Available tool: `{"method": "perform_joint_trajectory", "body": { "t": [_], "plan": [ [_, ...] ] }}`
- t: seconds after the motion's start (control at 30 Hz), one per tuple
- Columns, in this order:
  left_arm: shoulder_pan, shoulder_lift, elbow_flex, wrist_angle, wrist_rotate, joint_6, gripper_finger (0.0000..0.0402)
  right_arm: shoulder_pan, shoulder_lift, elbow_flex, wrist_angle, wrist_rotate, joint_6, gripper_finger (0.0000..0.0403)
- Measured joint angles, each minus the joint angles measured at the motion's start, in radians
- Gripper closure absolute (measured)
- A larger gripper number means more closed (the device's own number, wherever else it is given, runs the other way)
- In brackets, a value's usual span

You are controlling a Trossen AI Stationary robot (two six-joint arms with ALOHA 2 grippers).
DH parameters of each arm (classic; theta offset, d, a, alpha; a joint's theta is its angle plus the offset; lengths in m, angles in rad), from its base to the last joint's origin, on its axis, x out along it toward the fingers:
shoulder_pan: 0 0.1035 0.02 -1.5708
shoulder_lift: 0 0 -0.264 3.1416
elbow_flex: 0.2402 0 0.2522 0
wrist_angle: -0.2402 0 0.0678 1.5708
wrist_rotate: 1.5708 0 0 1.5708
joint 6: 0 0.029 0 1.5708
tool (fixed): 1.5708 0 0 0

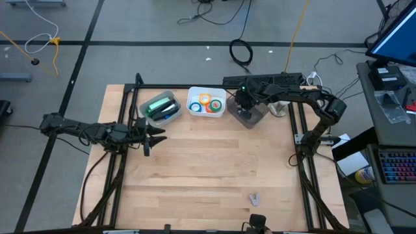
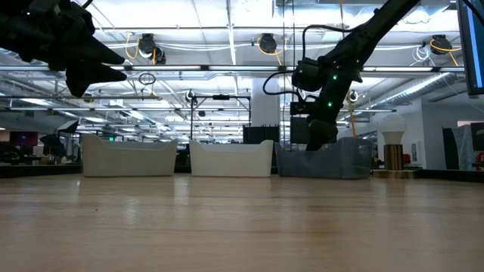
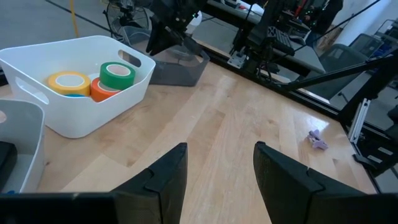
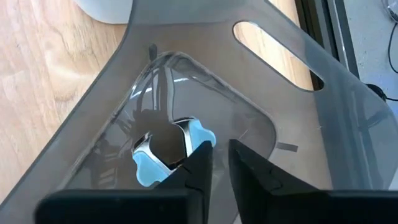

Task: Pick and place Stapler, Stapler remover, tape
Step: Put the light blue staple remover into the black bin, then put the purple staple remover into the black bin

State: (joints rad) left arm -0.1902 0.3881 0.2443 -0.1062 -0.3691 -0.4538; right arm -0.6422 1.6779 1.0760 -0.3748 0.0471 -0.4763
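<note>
Three bins stand along the far edge. The left one holds the green and dark stapler. The middle white bin holds the tape rolls: yellow, green and orange. The light blue stapler remover lies on the floor of the grey see-through bin. My right gripper reaches down into that bin, its fingers a narrow gap apart with nothing between them. My left gripper waits open above the table's left side. My right gripper comes slanting down from above into the grey bin. One finger stands right against the stapler remover's blue edge; whether it touches cannot be told. The remover rests on the bin's floor, beside the fingers and not between them.
A small purple bit lies on the wood near the front right edge. The black frame rails run along the table's sides. The middle of the wooden table is bare.
</note>
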Motion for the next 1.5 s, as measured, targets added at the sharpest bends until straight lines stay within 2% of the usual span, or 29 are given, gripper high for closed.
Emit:
{"method": "perform_joint_trajectory", "body": {
  "t": [0.23, 0.33, 0.47, 0.53, 0.73, 0.93, 1.17, 1.37, 1.5],
  "plan": [
    [0.000, 0.000, 0.000, 0.000, 0.000, 0.000, 0.0220, 0.001, -0.012, 0.002, 0.006, 0.019, 0.001, 0.0325],
    [0.000, 0.000, 0.000, 0.000, 0.000, 0.000, 0.0220, 0.016, -0.077, 0.021, 0.006, 0.035, 0.024, 0.0324],
    [0.000, 0.000, 0.000, 0.001, 0.000, 0.000, 0.0220, 0.068, -0.229, 0.026, -0.017, 0.028, 0.083, 0.0328],
    [0.000, 0.000, 0.000, 0.002, 0.000, 0.005, 0.0220, 0.108, -0.318, 0.026, -0.048, 0.015, 0.146, 0.0330],
    [0.000, 0.000, 0.000, 0.001, 0.001, 0.027, 0.0220, 0.283, -0.558, 0.026, -0.238, -0.178, 0.393, 0.0329],
    [0.000, 0.000, 0.000, -0.003, 0.001, 0.038, 0.0220, 0.525, -0.691, 0.026, -0.401, -0.209, 0.694, 0.0330],
    [0.000, 0.000, 0.000, -0.003, 0.002, 0.029, 0.0220, 0.793, -0.702, 0.026, -0.507, -0.221, 0.947, 0.0330],
    [0.000, 0.000, 0.000, -0.003, 0.002, 0.015, 0.0220, 0.964, -0.643, 0.025, -0.563, -0.237, 1.009, 0.0329],
    [0.000, 0.000, 0.000, -0.003, 0.005, -0.029, 0.0220, 1.055, -0.601, 0.004, -0.531, -0.235, 0.993, 0.0328]
  ]
}}
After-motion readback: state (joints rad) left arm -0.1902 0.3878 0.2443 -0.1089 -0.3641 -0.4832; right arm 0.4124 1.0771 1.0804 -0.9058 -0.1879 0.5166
